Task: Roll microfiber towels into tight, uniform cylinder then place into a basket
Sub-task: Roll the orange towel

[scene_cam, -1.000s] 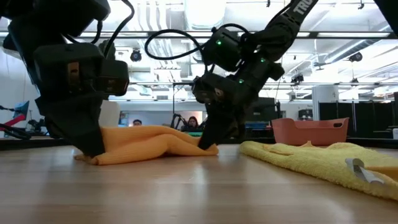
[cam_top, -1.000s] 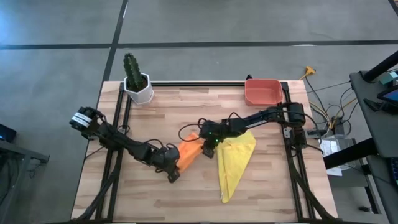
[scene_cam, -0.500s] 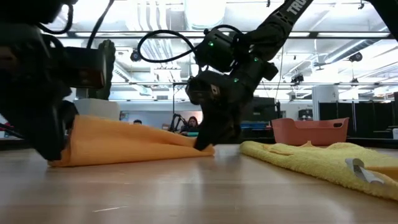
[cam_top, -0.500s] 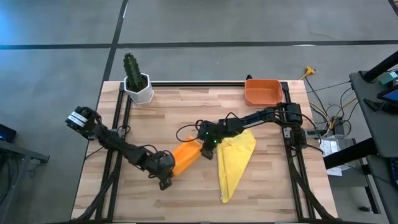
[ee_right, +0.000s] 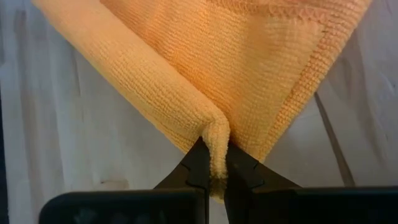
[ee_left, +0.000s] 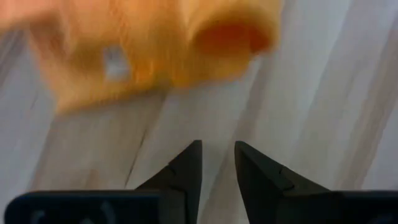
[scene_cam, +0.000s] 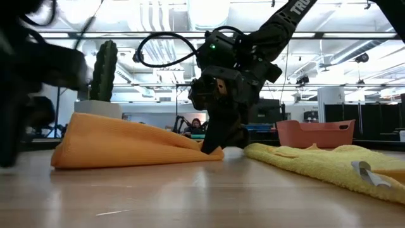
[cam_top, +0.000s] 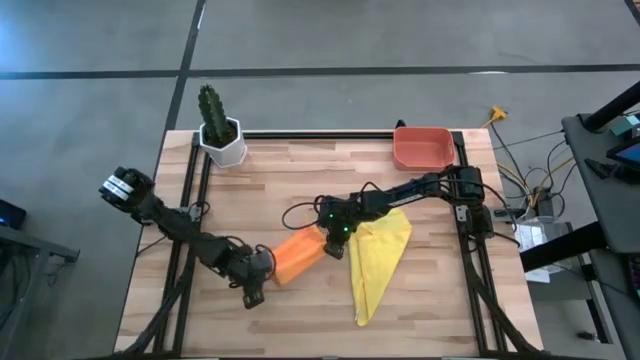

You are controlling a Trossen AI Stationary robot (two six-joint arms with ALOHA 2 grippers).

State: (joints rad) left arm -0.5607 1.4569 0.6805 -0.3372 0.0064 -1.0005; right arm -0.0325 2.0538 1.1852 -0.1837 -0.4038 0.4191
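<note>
Overhead, low and wrist views of a wooden bench (cam_top: 300,180) carrying two cloths. The left arm (cam_top: 185,232) reaches in from the bench's left edge; the right arm (cam_top: 415,187) reaches in from its right edge.

The yellow towel (cam_top: 377,255) lies loosely spread right of centre, tapering toward the near edge, and in the low view it forms a rumpled heap (scene_cam: 323,161) on the bench.

The orange towel (cam_top: 298,255) lies near the centre, just left of the yellow one, partly folded into a loose roll with one end open, as the left wrist view shows (ee_left: 168,43).

The right gripper (cam_top: 333,235) sits at the orange towel's right end; its fingers (ee_right: 199,163) are clamped together on a pinched fold of the cloth (ee_right: 214,81).

The left gripper (cam_top: 252,293) lies just beside the towel's left end, clear of the cloth; its fingers (ee_left: 189,165) stand slightly apart with bare wood between them.

The basket (cam_top: 422,147), salmon-red, sits at the far right corner, well apart from both towels. A white pot with a cactus (cam_top: 220,128) stands at the far left corner.
</note>
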